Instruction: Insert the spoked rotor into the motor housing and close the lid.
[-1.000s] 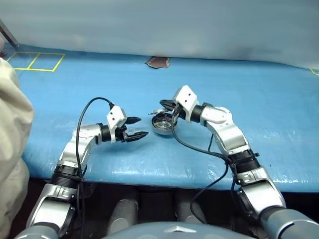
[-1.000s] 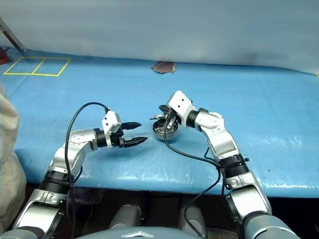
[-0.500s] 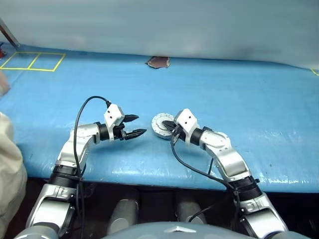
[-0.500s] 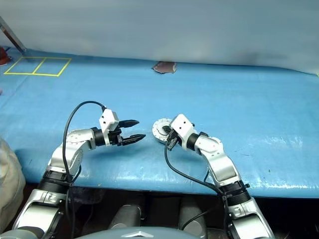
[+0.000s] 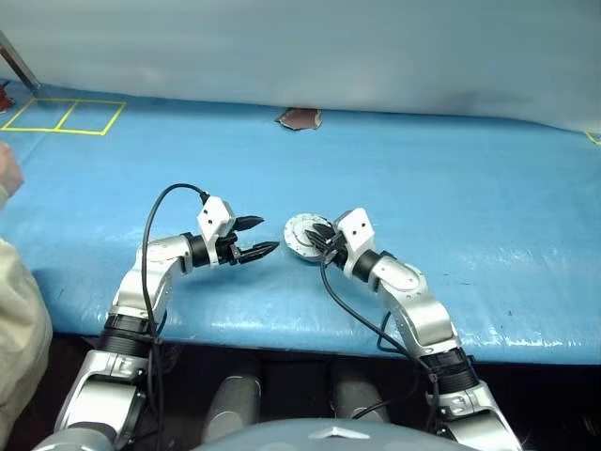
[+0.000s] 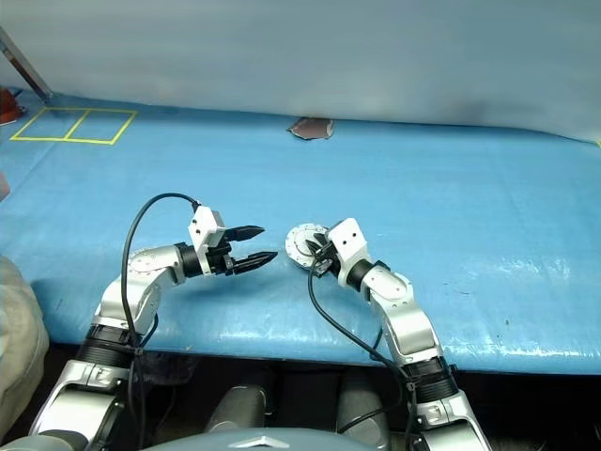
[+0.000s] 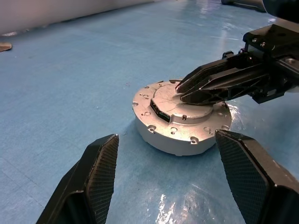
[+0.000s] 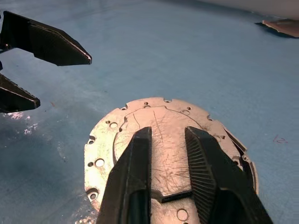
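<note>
The scratched silver lid (image 7: 183, 112) lies flat on the round housing (image 7: 163, 139). The right gripper (image 8: 167, 161) is narrowly parted above the lid; the left gripper (image 5: 259, 238) is spread wide.

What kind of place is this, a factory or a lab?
Probably a robot training lab: a bench under a blue mat with yellow taped squares, one closed motor housing as the workpiece, and a person's sleeve alongside.

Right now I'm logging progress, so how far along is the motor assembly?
Nearly done, by the look of it: the lid lies flat over the motor housing, so the rotor cannot be seen. In hand: the right gripper rests on the lid, fingers slightly apart. The left gripper is open beside it. Left: probably seating the lid fully.
</note>
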Motion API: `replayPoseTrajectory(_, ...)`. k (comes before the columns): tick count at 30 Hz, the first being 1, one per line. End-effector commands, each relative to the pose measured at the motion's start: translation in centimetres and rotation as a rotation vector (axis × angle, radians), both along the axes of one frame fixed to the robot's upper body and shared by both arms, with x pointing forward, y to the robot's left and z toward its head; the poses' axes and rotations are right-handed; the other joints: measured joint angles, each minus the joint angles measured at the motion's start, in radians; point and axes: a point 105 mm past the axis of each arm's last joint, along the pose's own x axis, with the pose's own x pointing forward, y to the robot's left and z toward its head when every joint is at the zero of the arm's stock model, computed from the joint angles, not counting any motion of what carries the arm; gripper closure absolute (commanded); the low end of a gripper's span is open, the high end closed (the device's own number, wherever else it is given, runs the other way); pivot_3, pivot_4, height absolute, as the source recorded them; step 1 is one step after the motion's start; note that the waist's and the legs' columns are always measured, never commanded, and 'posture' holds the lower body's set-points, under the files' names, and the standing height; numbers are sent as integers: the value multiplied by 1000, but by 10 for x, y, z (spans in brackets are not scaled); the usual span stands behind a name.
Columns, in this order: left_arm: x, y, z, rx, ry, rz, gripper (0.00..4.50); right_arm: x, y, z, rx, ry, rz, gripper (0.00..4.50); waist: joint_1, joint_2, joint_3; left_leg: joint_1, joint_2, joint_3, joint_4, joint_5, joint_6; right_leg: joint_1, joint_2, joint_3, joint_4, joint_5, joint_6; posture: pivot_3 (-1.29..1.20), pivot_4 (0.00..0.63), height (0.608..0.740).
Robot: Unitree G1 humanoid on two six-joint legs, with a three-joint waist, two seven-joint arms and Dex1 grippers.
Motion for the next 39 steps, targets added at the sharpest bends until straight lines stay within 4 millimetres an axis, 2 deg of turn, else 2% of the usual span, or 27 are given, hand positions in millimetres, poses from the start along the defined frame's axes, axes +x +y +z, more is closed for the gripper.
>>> replayPoseTrajectory(1, 1, -2, 14, -18, -63, -7, 886, 1, -3, 13, 8, -45, -18, 2284, 0, 0, 0, 0, 0, 0, 0, 0, 0, 0, 0, 0, 0, 0, 0, 0, 150, 740)
replayPoseTrajectory(3, 1, -2, 14, -16, -62, -7, 886, -2, 1, 17, 22, -45, 7, 1635, 0, 0, 0, -1, 0, 0, -1, 0, 0, -1, 0, 0, 0, 0, 0, 0, 150, 740)
replayPoseTrajectory(12, 1, -1, 13, -14, -58, 2, 886, -7, 13, 12, 43, -2, 61, 1635, 0, 0, 0, -4, 0, 0, -2, 3, 4, -1, 0, 0, 0, 0, -1, 0, 150, 740)
replayPoseTrajectory(17, 1, 0, 12, -6, -56, 5, 886, -1, 7, 1, 32, 26, 23, 1635, -1, 0, 0, -3, 0, 0, -2, 0, 0, -1, 0, 0, 0, 0, -1, 0, 150, 740)
replayPoseTrajectory(21, 2, 0, 12, -3, -57, 7, 886, 1, 4, 6, 70, 26, 15, 1635, 0, 0, 0, -2, 0, 0, -2, 0, 0, -1, 0, 0, 0, 0, -1, 0, 150, 740)
replayPoseTrajectory(24, 2, 0, 11, -1, -56, 11, 886, 1, 5, 6, 66, 26, 24, 1040, 0, 0, 0, -2, 0, 0, -2, 0, 0, -1, 0, 0, 0, 0, -1, 0, 150, 740)
replayPoseTrajectory(27, 2, 0, 11, 0, -57, 10, 886, 0, 7, 6, 42, 16, 30, 83, 0, 0, 0, -3, 0, 0, -2, 0, 0, -1, 0, 0, 0, 0, -1, 0, 150, 740)
replayPoseTrajectory(37, 3, 4, 11, 9, -58, 26, 886, -4, 11, -1, 18, 27, 57, 36, -1, 0, 0, -3, 0, 0, -2, 0, 0, -1, 0, 0, 0, -1, -1, 0, 150, 740)
replayPoseTrajectory(39, 3, 4, 11, 8, -58, 27, 886, -4, 10, 2, 21, 20, 55, 450, -1, 0, 0, -3, 0, 0, -2, 0, 0, -1, 0, 0, -1, -1, -1, 0, 150, 740)
